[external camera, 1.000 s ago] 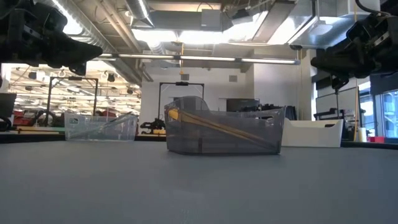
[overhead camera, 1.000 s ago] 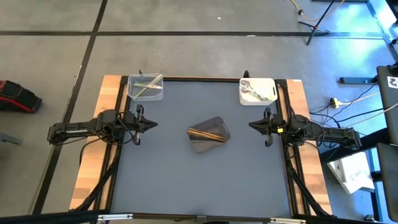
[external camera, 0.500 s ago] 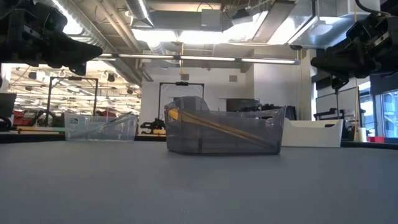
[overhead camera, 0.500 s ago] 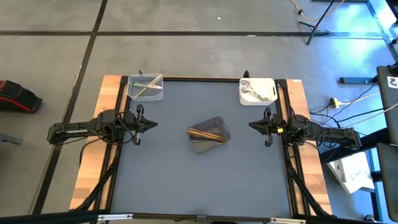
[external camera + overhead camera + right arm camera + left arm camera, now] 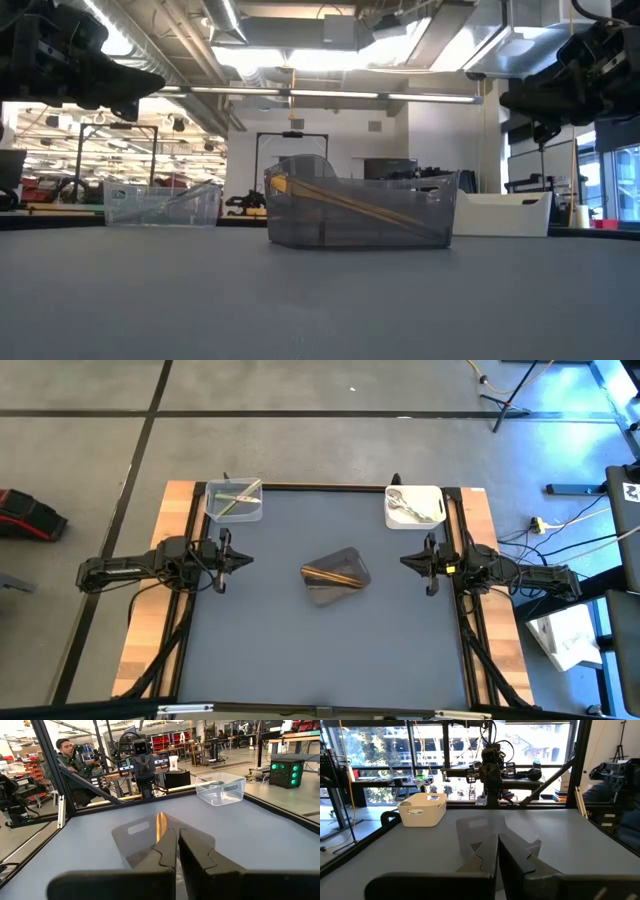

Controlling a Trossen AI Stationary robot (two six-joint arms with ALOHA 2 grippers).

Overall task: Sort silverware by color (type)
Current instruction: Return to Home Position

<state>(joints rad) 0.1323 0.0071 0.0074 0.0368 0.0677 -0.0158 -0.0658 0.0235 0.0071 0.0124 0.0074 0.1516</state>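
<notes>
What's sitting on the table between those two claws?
In the high view, a grey tub holding gold utensils stands roughly midway between the left gripper and the right gripper. Both wrist views show it too.

green knives (image 5: 236, 500) in clear tub (image 5: 212, 512) too small to count, silver spoons (image 5: 408, 506) an unresolvable tangle

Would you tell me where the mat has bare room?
Bare: the mat between low camera and grey tub; also the strip between clear tub and white tub. Crowded: mid-table, left end effector and right end effector flanking the grey tub.
</notes>
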